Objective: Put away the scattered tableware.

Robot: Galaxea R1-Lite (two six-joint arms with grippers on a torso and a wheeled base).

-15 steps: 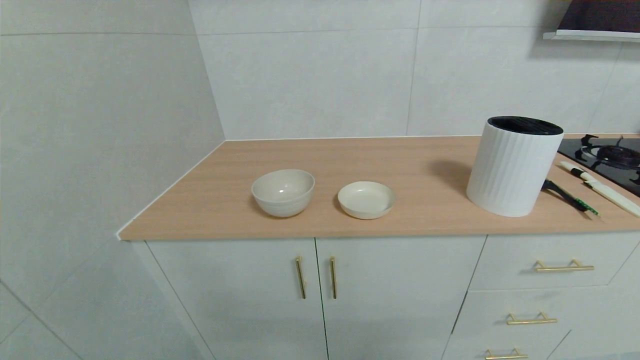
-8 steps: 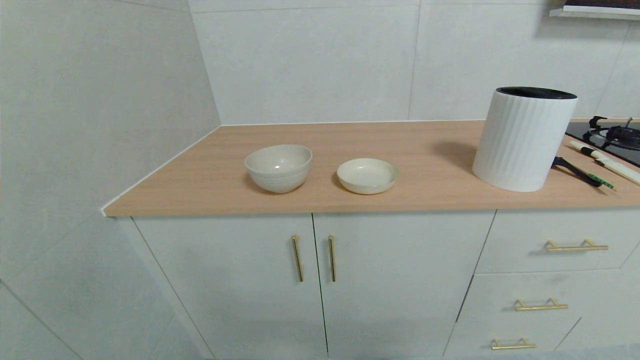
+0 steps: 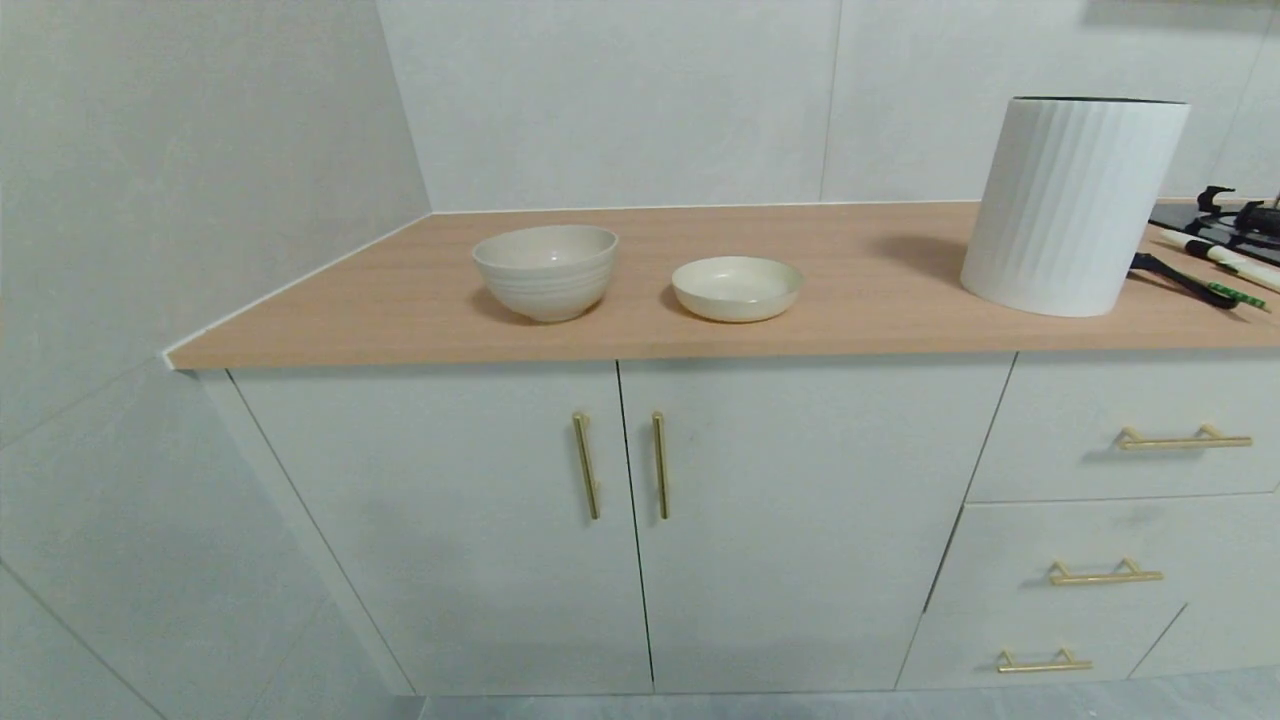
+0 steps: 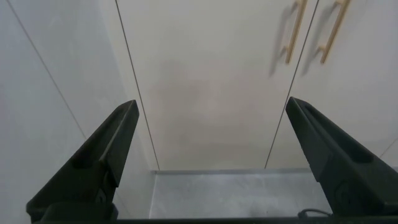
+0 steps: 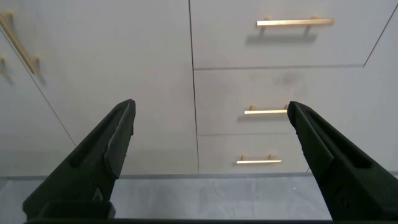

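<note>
Head view has the task's two pieces side by side on the wooden countertop [image 3: 400,300]: a deep bowl [image 3: 545,268] to my left and a shallow dish [image 3: 737,287] just beside it, apart from each other and both upright near the front edge. Well off to my right stand a white ribbed canister [image 3: 1075,205] and a few utensils [image 3: 1190,280] lying beyond it. Below the bowl and dish is a double cupboard, both doors closed, with the two brass handles [image 3: 587,465] close together at the middle seam, and drawers [image 3: 1185,438] are stacked to the right.

My left gripper [image 4: 211,106] hangs low in front of the left cupboard door with its fingers spread wide and nothing between them. My right gripper [image 5: 210,104] is just as wide open and empty, facing the drawer fronts.

I judge this to be the very start: nothing is picked up and no storage is open. The next move, as I see it, calls for lifting one arm to a door handle and closing squarely on that slim bar to pull it, or else raising an arm to countertop height and coming down over the bowl's rim
</note>
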